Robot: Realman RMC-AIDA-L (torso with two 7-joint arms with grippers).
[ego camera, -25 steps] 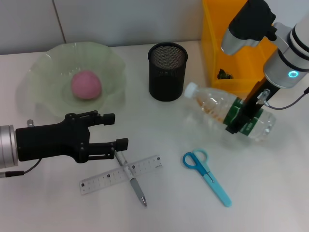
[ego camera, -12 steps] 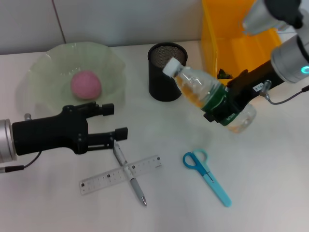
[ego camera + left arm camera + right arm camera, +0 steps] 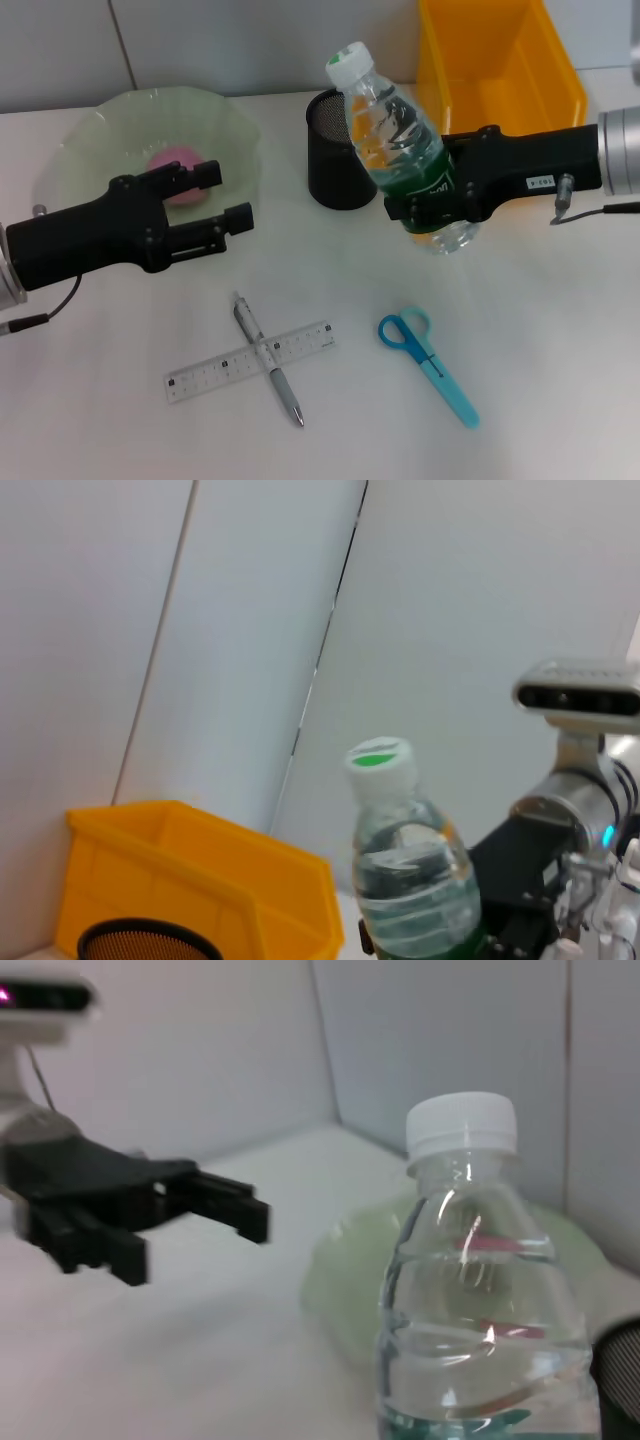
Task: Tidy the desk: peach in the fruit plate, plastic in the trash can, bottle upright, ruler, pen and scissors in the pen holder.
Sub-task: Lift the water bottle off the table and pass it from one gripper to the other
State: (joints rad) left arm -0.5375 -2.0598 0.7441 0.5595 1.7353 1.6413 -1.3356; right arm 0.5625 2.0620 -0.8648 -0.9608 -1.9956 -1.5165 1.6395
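Observation:
My right gripper [image 3: 425, 200] is shut on the green label of the clear bottle [image 3: 385, 115], which stands nearly upright beside the black mesh pen holder [image 3: 335, 170], white cap leaning back-left. The bottle [image 3: 405, 880] [image 3: 470, 1300] shows in both wrist views. My left gripper [image 3: 228, 195] hangs open over the front rim of the pale green fruit plate [image 3: 100, 130], partly hiding the pink peach [image 3: 165, 160] inside it. The pen [image 3: 268, 360] lies crossed over the ruler [image 3: 220, 370] at front centre. The blue scissors [image 3: 428, 365] lie to their right. The plastic is out of view.
The yellow trash can [image 3: 500, 60] stands at the back right, behind my right arm. It also shows in the left wrist view as the trash can [image 3: 200, 880] with the pen holder [image 3: 150, 942] before it. A wall runs along the desk's back edge.
My right gripper has swung the bottle from lying tilted to nearly upright and carried it left toward the pen holder. My left gripper has drawn back from the pen toward the fruit plate.

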